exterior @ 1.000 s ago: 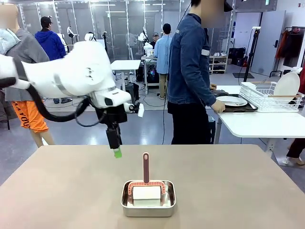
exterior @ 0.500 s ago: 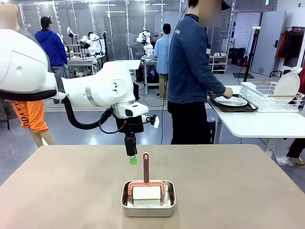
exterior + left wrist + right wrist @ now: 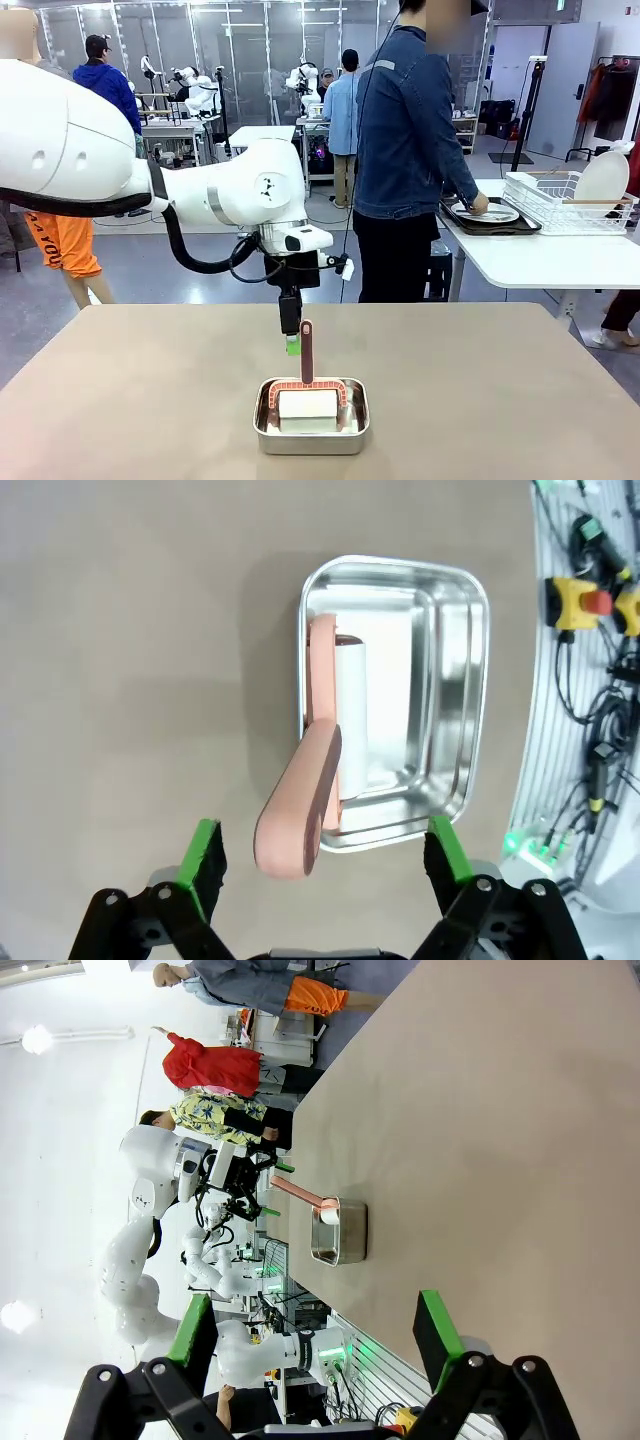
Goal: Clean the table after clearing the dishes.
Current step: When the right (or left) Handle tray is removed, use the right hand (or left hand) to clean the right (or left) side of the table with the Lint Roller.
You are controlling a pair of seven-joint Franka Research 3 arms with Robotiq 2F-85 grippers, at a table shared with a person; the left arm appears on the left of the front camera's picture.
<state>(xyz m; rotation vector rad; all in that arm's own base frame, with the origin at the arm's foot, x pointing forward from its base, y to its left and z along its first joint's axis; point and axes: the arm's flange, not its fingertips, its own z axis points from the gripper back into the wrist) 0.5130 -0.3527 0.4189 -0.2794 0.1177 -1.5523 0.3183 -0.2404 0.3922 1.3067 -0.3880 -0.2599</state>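
After it swung rightward, left pincer gapes by pink handle.

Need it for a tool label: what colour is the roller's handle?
Salmon pink; the handle shows best in the left wrist view.

The front camera is sitting at the near edge of the worktop, looking across toward the person at the far side. The left wrist camera is looking straight down, close above the steel pan — the pan the front view is showing mid-worktop. The right wrist camera is hanging farther off, rolled sideways, catching that pan and the left arm.
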